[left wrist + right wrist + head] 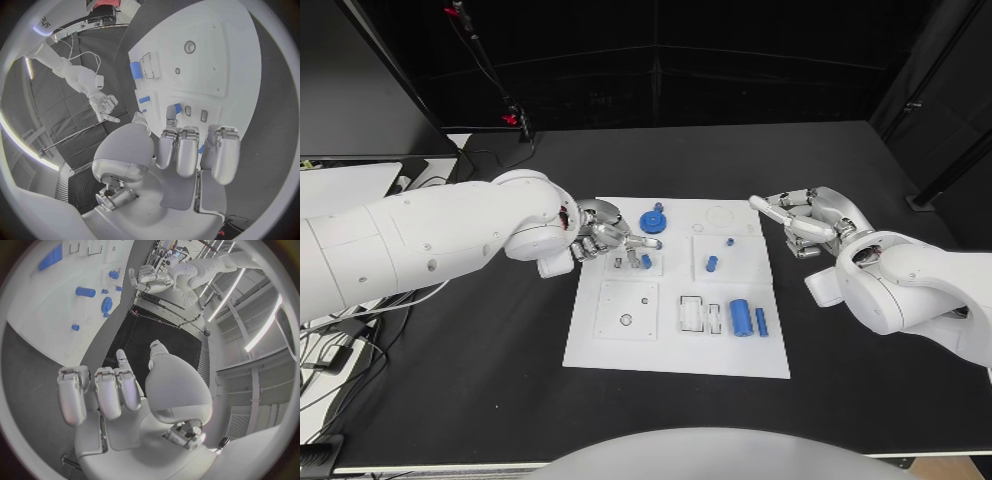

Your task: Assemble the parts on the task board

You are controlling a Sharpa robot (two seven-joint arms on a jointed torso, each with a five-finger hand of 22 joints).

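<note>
Both hands empty at the task board (625,355)
Left robot hand (606,237) hovers over the board's blue parts (740,317), fingers loosely apart; right robot hand (800,222) open beside it.

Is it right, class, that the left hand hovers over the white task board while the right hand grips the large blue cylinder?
Not quite. The right hand holds nothing: the head view shows it open beside the task board, off its right edge, while the large blue cylinder lies untouched on the board. The left hand does hover over the board.
</note>
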